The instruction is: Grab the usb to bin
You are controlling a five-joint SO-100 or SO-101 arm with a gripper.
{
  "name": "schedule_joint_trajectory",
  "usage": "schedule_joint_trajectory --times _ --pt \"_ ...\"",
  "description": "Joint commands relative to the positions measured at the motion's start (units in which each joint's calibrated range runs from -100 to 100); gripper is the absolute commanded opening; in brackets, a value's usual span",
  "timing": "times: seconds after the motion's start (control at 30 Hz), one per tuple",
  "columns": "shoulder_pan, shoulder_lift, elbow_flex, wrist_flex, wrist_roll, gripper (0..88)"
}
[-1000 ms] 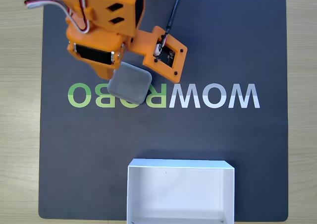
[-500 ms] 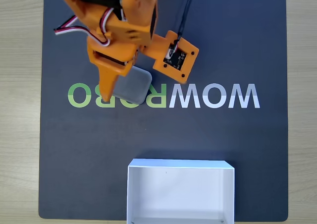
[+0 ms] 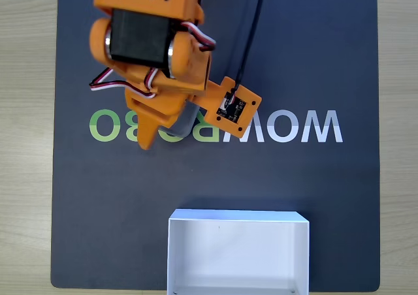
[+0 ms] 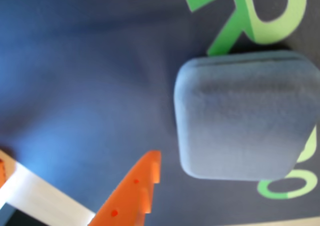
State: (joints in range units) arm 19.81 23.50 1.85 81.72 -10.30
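Orange arm (image 3: 153, 40) in the upper left of the fixed view, over a dark mat (image 3: 326, 190) printed with green and white letters (image 3: 287, 126). Claw (image 3: 160, 126) pointed toward the bottom of the frame, at the letter row left of centre. Grey usb (image 3: 189, 117) largely hidden under the arm in the fixed view, with a narrow grey strip visible just right of the orange finger (image 3: 147, 125) and left of the small camera board (image 3: 234, 108). Usb (image 4: 245, 116) large at centre right of the wrist view, flat on the mat, partly over green letters. Toothed orange finger (image 4: 135, 191) at lower centre of the wrist view, left of the usb, a dark gap of mat between the two. No contact visible between tip and block; second finger not identifiable, but the claw is open. White bin (image 3: 238, 252) at bottom centre of the fixed view, well apart from claw and usb.
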Motion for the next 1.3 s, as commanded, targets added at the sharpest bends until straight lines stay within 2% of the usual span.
schedule_joint_trajectory --times 0.0,0.37,1.17,1.27 --pt "-0.95 -0.05 -2.49 0.03 -0.11 45.6" --pt "-3.05 4.27 -1.76 0.29 -0.16 45.5" --pt "-0.02 10.46 -2.67 -2.68 0.00 45.1" --pt "1.15 10.37 -2.67 -2.85 -0.06 41.5"
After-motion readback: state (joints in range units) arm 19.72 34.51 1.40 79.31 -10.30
